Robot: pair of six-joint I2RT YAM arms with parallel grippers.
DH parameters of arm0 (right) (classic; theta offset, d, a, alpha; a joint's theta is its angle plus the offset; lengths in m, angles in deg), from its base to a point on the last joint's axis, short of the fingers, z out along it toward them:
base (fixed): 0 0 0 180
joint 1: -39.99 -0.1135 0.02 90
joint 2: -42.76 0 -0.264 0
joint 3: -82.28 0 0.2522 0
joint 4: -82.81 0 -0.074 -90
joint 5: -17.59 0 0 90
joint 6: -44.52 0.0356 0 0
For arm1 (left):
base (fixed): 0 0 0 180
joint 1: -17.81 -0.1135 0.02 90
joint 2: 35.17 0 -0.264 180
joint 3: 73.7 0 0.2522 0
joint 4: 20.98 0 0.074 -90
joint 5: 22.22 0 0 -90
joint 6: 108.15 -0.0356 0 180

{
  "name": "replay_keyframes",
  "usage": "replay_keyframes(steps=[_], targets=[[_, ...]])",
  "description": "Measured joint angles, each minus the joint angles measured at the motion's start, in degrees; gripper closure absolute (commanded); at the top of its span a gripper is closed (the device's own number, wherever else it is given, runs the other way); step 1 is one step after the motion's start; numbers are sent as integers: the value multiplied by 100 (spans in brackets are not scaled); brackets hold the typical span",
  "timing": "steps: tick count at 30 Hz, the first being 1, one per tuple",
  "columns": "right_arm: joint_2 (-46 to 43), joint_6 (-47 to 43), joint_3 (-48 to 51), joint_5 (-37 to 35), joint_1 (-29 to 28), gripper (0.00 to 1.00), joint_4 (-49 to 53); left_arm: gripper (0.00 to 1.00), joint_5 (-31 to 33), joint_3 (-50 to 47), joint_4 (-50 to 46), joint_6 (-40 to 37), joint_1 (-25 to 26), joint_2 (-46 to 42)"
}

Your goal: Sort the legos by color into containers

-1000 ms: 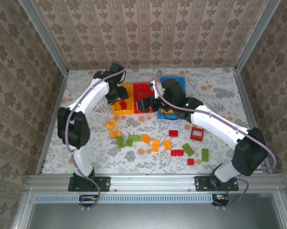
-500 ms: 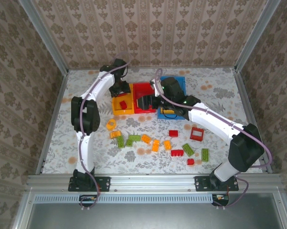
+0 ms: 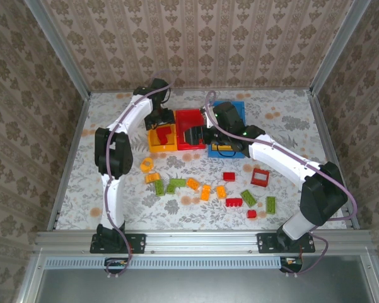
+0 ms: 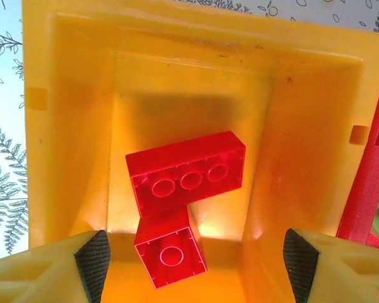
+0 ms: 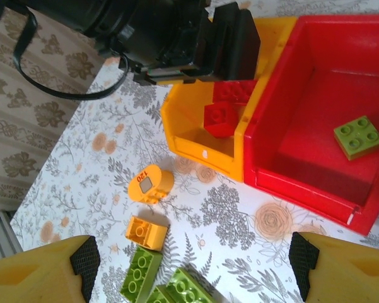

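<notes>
Below my left pincer (image 4: 197, 262), spread wide and empty, red legos (image 4: 186, 177), perhaps two joined, lie in the yellow bin (image 4: 63, 126). Rightward, my right pincer (image 5: 195, 265) gapes empty; a green brick (image 5: 358, 137) sits in the red bin (image 5: 303, 183).

We read one marking: "120", dark digits beside pale square panel on face of round orange-yellow piece (image 5: 150, 183), right wrist view, digits tilted. Piece lies on floral table cover (image 5: 75, 164), near yellow bin (image 5: 195, 136). Left wrist view: tiny red mark (image 4: 289, 79) on bin's inner wall, too small for us to read.
</notes>
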Motion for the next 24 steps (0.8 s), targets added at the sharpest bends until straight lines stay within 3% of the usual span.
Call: replay_keyframes(steps=[6, 10, 15, 20, 24], targets=[[-168, -168, 120, -306, -4, 26, 413, 24, 7, -59, -2, 39, 76, -173], [-553, -262, 566, -592, -81, 29, 903, 24, 46, -442, 57, 70, 208, -767], [-828, -273, 1255, -839, -409, 29, 1711, 24, -9, -1867, 549, 31, 662, -2323], [-817, -68, 1880, -857, -590, 27, 2218, 24, -431, -3757, 1305, -116, 1596, -4190], [-616, 149, 1974, -857, -649, 28, 2249, 24, -697, -4878, 1604, -63, 2100, -5064]])
